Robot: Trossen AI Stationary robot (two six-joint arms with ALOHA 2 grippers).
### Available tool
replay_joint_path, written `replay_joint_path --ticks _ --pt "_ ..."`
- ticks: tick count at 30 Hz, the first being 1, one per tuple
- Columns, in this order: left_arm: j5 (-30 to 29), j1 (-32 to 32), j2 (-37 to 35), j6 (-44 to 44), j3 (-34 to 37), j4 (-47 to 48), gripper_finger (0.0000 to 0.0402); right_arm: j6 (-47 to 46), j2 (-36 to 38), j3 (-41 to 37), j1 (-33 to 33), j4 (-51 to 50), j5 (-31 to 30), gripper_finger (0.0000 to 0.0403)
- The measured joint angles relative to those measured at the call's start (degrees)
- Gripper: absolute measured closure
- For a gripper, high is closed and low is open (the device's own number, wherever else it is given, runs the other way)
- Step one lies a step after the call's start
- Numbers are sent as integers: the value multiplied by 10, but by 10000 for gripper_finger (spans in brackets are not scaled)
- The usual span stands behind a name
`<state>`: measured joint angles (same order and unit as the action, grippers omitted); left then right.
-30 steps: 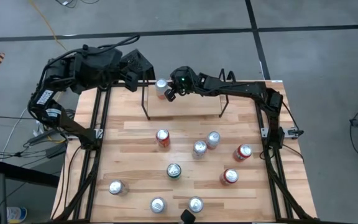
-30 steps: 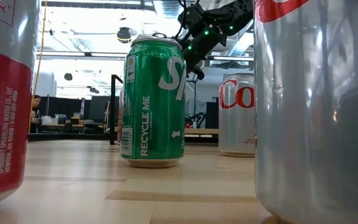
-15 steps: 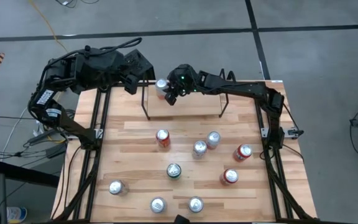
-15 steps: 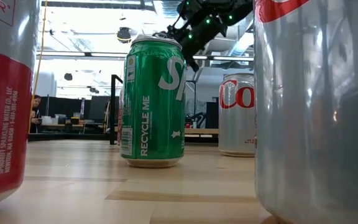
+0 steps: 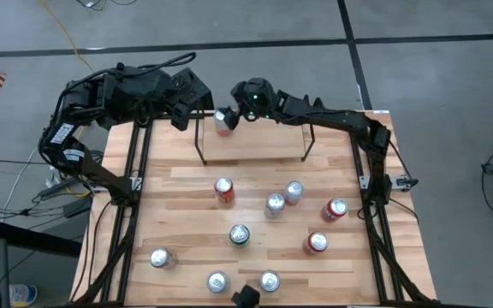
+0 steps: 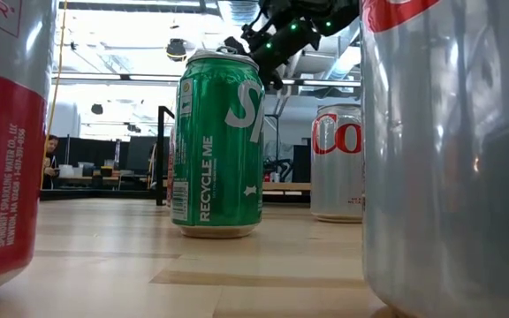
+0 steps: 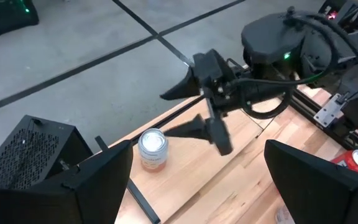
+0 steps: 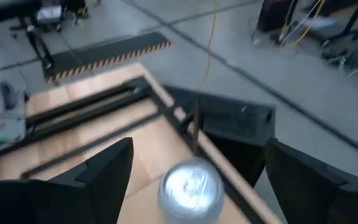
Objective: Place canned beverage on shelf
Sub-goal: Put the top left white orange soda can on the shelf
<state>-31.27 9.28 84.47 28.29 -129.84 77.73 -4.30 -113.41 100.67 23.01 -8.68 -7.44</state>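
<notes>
A silver and orange can (image 7: 152,148) stands upright on the light wood floor at the left end of the black wire shelf (image 5: 255,141), along the table's far edge; it shows in the high view as the can (image 5: 222,121). My right gripper (image 7: 184,111) hangs open just right of and above the can, fingers clear of it; its wrist view looks down on the can's top (image 8: 190,186). My left gripper (image 5: 188,92) waits open beyond the shelf's left end, holding nothing.
Several loose cans stand on the wooden tabletop nearer than the shelf, among them a red can (image 5: 223,189), a green can (image 5: 240,234) and silver cans (image 5: 275,204). Black frame rails (image 5: 135,188) run along both sides of the table. A small black object (image 5: 246,296) sits at the near edge.
My right gripper has opened beside the can on the shelf's left end. It has then risen and drawn a little toward the table's far edge. The can stays upright where it was set.
</notes>
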Motion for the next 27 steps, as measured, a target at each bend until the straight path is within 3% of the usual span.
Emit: replay_joint_path --ticks 14,27 --pt "9 0 0 0 0 0 53 20 -110 122 0 -129 -4 60" --pt "7 0 0 -2 0 0 53 19 -117 130 1 -146 0 60"
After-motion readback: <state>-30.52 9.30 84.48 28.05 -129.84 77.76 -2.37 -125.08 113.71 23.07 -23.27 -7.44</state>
